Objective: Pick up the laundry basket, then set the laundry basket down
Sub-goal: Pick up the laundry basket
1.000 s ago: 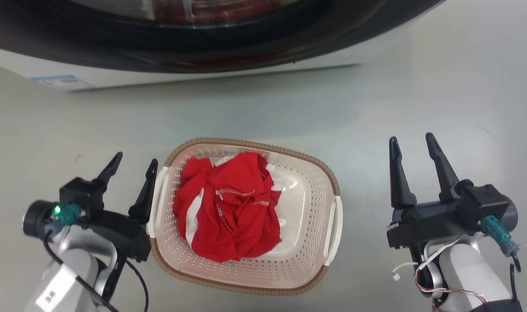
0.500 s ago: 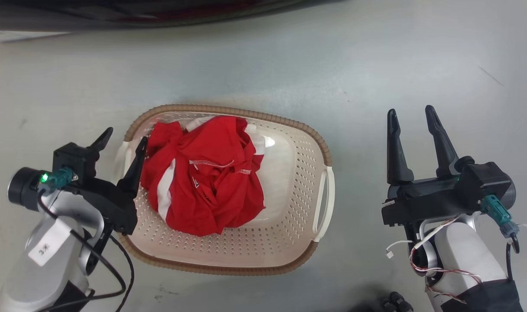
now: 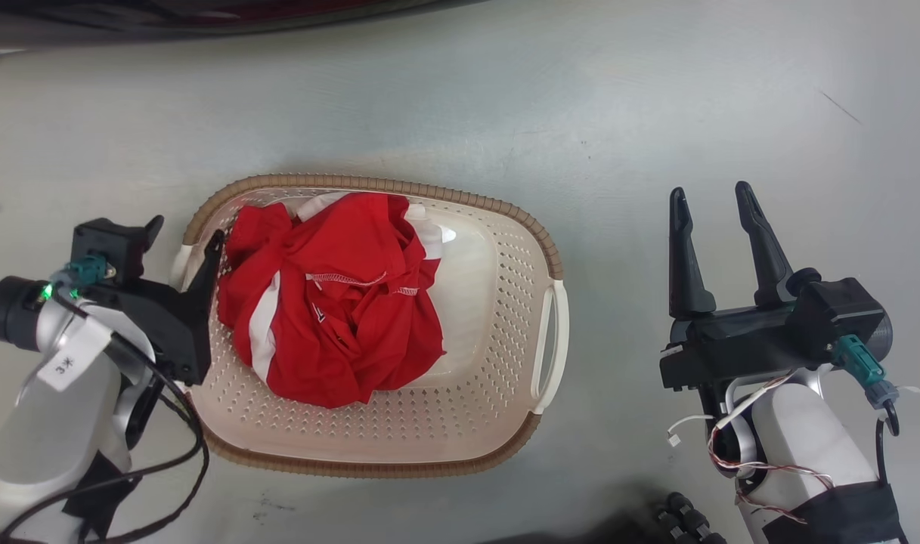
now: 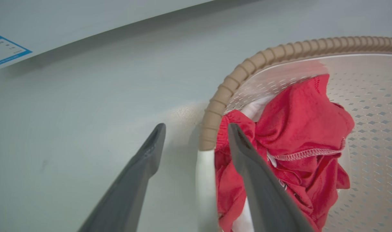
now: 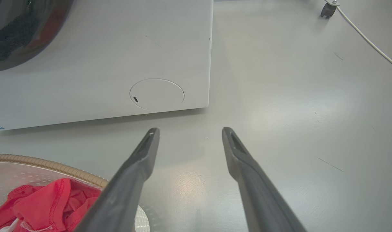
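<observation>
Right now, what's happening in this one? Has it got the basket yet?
Not yet. The laundry basket sits on the floor in front of the washing machine, with a red garment inside. The left gripper is open and straddles the basket's left handle, one finger outside and one inside beside the garment; nothing is clamped. The right gripper is open too, over the floor and well apart from the right handle.
</observation>
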Controlling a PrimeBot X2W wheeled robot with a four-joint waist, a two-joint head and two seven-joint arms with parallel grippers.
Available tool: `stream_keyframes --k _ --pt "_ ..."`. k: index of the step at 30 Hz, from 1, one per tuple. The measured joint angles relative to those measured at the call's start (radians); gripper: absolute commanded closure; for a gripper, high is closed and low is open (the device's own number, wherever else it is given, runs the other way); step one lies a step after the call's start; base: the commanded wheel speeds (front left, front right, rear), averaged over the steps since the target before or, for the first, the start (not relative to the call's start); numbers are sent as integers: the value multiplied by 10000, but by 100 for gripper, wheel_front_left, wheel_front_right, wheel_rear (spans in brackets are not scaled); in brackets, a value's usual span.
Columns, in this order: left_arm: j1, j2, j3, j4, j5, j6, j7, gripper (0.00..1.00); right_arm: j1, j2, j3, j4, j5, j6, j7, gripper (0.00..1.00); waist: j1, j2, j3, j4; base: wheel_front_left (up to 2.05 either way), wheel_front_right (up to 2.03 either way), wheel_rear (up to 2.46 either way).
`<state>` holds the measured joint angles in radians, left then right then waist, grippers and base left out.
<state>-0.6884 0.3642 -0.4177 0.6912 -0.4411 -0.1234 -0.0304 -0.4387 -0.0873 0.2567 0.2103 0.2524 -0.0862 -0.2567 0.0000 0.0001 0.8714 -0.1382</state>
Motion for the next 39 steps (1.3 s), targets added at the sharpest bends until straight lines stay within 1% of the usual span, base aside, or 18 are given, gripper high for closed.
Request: stream_keyframes --k 2,3,4,5,6,7,16,20,26,32,39 --pt "-159 -2 -17 211 -46 -2 81 0 -23 17 0 23 -27 21 0 0 0 0 17 -29 0 0 0" --pt "-233 -2 -44 322 -48 -2 127 41 -30 23 0 31 -33 29 0 0 0 0 23 -43 0 0 0" --pt "-291 -8 -65 422 -52 -2 157 62 -30 31 -2 42 -48 29 0 0 0 0 29 -57 0 0 0" --pt "-334 -10 -98 512 -52 -2 203 73 -31 36 -6 56 -54 31 0 0 0 0 34 -69 0 0 0" --pt "-375 -17 -123 612 -59 -6 213 100 -31 40 -10 71 -54 33 0 0 0 0 38 -81 0 0 0" --pt "-423 -40 -163 708 -81 -82 257 100 -31 44 -17 82 -54 65 0 0 0 0 41 -92 0 0 0" --pt "-722 -84 -477 1189 -382 -88 288 100 -50 73 -79 167 -65 86 0 0 0 -2 56 -137 0 0 0" --pt "-837 -136 -470 1436 -558 -90 270 100 -55 82 -104 190 -67 117 0 0 -1 -2 44 -123 0 0 0" --pt "-822 -395 -259 1941 -1097 -90 196 100 -126 98 -178 251 -69 159 0 0 -1 -2 -14 -45 0 0 0" --pt "-773 -648 -265 2238 -1315 -88 178 100 -156 107 -259 303 -107 163 0 0 -1 -2 -131 73 0 0 0" --pt "-619 -736 -453 2483 -1567 -88 105 100 -217 119 -293 324 -151 236 0 0 0 -2 -237 195 0 0 0"
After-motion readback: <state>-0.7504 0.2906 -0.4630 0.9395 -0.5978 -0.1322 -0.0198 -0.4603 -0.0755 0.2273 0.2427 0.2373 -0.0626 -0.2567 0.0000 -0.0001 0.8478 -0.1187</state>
